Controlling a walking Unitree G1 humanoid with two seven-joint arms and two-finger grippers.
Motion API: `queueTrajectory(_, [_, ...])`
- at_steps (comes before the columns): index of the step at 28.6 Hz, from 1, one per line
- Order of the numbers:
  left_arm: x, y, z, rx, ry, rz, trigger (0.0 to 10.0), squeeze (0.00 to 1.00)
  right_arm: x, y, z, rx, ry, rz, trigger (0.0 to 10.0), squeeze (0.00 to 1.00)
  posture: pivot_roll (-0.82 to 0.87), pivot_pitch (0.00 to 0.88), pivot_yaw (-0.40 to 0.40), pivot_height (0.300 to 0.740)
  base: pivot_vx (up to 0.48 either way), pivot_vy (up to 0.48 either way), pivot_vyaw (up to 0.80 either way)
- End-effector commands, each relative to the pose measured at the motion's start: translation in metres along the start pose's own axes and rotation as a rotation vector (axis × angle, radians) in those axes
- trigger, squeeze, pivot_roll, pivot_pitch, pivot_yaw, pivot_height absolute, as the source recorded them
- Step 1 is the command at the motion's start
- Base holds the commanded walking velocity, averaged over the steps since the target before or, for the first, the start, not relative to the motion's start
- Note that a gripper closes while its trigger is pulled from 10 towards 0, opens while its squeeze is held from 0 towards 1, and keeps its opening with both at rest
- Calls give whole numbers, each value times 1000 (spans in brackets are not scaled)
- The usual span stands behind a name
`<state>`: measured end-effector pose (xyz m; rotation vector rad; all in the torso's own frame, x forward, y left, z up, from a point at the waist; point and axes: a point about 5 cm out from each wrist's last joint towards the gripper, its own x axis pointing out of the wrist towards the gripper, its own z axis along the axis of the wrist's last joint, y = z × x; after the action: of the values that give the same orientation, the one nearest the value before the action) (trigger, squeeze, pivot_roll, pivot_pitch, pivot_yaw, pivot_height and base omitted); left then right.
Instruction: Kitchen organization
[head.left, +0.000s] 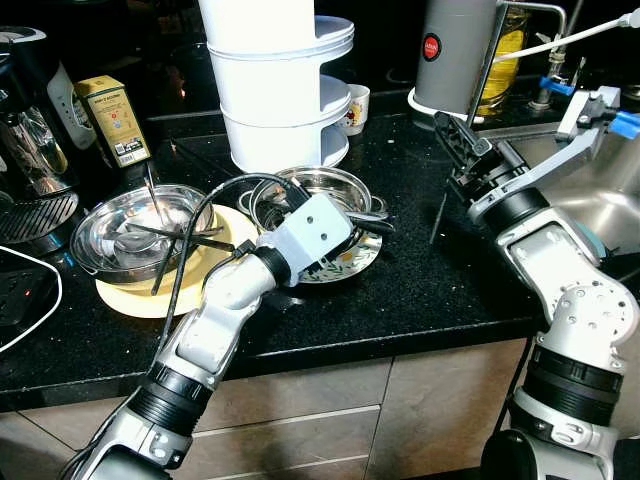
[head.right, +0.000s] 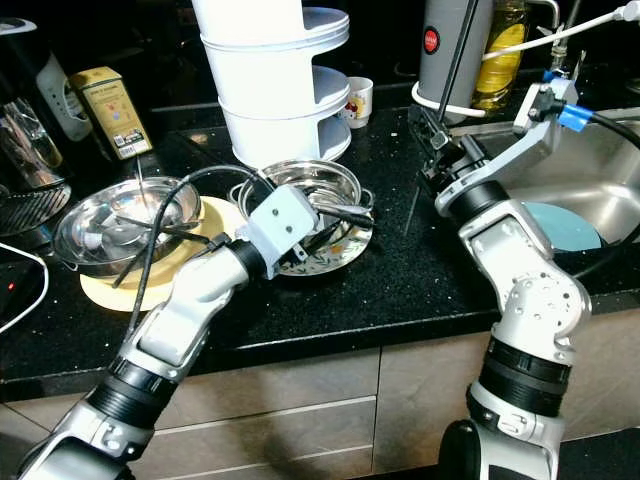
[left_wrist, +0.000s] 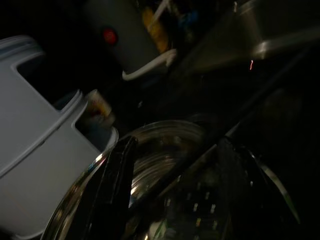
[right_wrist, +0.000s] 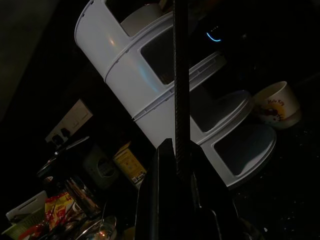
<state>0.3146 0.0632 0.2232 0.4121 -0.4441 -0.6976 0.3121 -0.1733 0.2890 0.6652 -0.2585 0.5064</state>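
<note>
My left gripper (head.left: 375, 222) reaches low over the counter into a steel pot (head.left: 325, 190) that sits on a patterned plate (head.left: 350, 262). In the left wrist view its fingers (left_wrist: 117, 185) stand open over the pot's shiny inside, with a thin dark stick running between them. My right gripper (head.left: 460, 140) is raised over the counter to the right of the pot, shut on a thin black rod (head.left: 484, 75) held nearly upright; the rod (right_wrist: 180, 75) runs up between its fingers. A wider steel bowl (head.left: 140, 230) with several dark utensils rests on a yellow plate (head.left: 150, 295) at the left.
A white tiered container (head.left: 280, 90) stands behind the pot, with a small cup (head.left: 355, 108) beside it. A yellow tin (head.left: 112, 120) and a coffee machine (head.left: 30, 130) are at the left. A grey canister (head.left: 455, 50), an oil bottle (head.left: 500, 60) and the sink (head.left: 590, 180) are at the right.
</note>
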Motion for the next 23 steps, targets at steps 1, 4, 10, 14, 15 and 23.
queueTrajectory(1, [2,2,16,-150,-84,-8,10000,0,2,2,-3,6,13,9,10000,0,-68,0,35,740,0,0,0])
queueTrajectory(4, [2,3,30,-273,-160,-31,10000,0,2,2,-3,6,13,10,10000,0,-67,0,36,740,0,0,0])
queueTrajectory(10, [0,2,37,-272,-168,-88,10000,0,2,2,-4,5,14,11,10000,0,-65,0,35,740,0,0,0])
queueTrajectory(14, [-2,6,34,-196,-119,-84,10000,0,2,2,-4,6,15,12,10000,0,-65,0,34,740,0,0,0])
queueTrajectory(15, [-3,8,32,-160,-97,-74,10000,0,2,2,-4,6,16,13,10000,0,-65,0,34,740,0,0,0])
queueTrajectory(23, [-11,26,15,203,89,-45,10000,0,2,3,-4,6,15,13,10000,0,-65,0,35,740,0,0,0])
